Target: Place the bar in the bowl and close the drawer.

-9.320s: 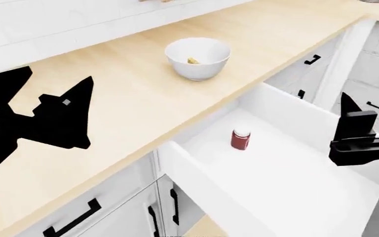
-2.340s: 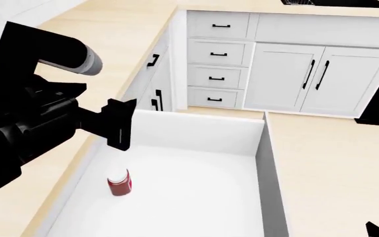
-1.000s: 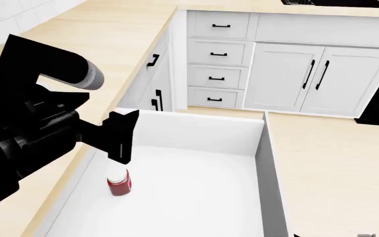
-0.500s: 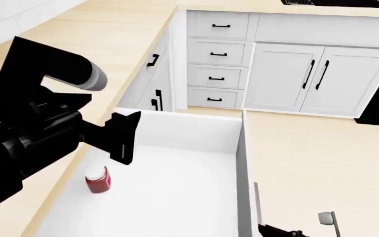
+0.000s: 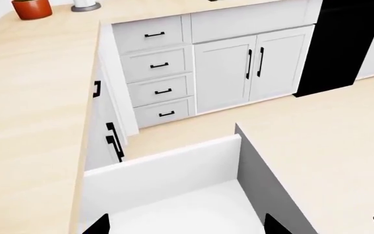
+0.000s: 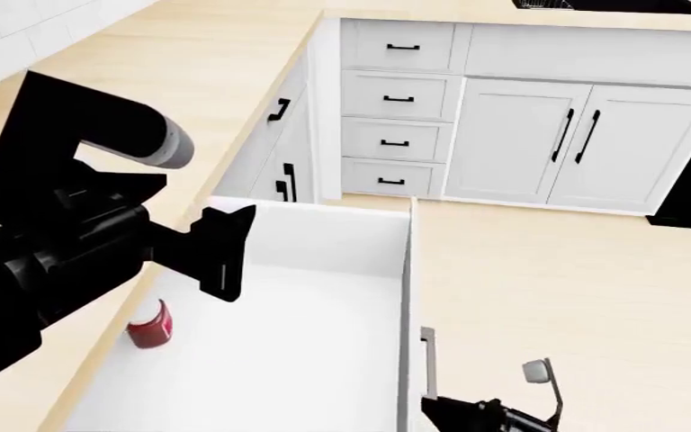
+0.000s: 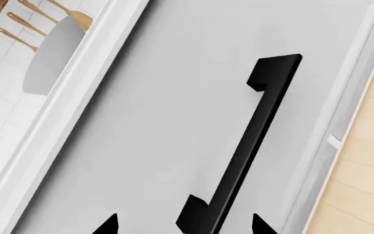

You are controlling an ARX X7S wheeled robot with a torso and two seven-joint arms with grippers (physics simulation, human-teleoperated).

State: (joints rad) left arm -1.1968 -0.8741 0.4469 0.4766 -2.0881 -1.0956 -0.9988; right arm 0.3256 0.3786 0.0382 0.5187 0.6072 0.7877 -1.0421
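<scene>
The wide white drawer (image 6: 309, 342) stands partly open, its front panel (image 6: 407, 306) seen edge-on with the black pull handle (image 6: 427, 358) on its outer side. My right gripper (image 6: 489, 416) is low at that front, open. In the right wrist view the handle (image 7: 252, 146) runs down between the open fingertips (image 7: 109, 225) of the right gripper (image 7: 184, 226). My left gripper (image 6: 219, 252) hangs open over the drawer's back left corner, and in the left wrist view the left gripper (image 5: 187, 226) looks into the white interior (image 5: 174, 204). The bar is out of view and the bowl is partly in view on the counter.
A red jar with a white lid (image 6: 148, 324) lies in the drawer by its left wall. The wooden counter (image 6: 201, 54) runs along the left. Stacked small drawers (image 6: 399, 112) and cabinet doors (image 6: 574, 139) line the far side. A black appliance (image 5: 340, 44) stands at the right.
The drawer front has slid left toward the counter, carrying the red jar with it. My right gripper has come further into view at the drawer's handle. The left arm has barely moved.
</scene>
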